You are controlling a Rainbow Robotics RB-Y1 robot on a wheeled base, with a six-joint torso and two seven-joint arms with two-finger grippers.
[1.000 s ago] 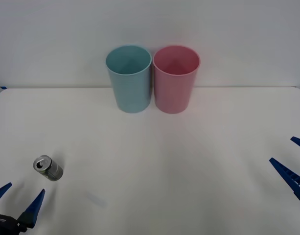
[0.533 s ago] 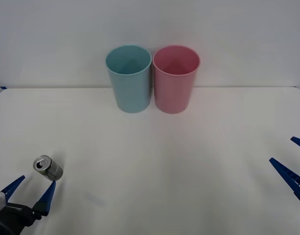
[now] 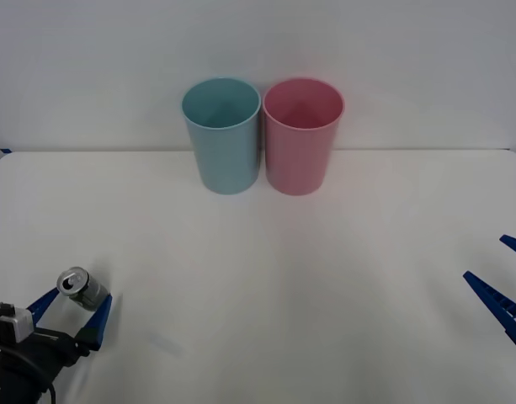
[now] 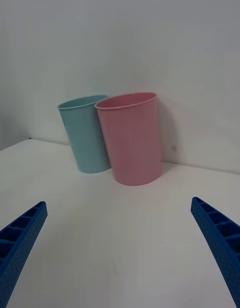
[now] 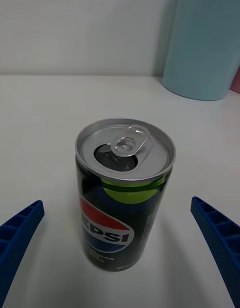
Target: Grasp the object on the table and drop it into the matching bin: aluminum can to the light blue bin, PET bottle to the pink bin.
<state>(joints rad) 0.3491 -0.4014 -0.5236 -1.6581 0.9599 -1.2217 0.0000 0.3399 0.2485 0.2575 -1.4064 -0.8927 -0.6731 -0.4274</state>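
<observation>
The small dark aluminum can [image 5: 125, 193] with silver lid stands upright on the white table [image 3: 266, 278], between the 2 spread fingers of the left gripper [image 3: 71, 310], apparently not touching them. The right gripper [image 4: 120, 248] waits spread, well apart.

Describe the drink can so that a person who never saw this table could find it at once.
On the white table, look at the near left corner, far from the light blue bin and pink bin at the back. There the open left pincer flanks the aluminum can: small, dark, silver-topped, already opened.
</observation>
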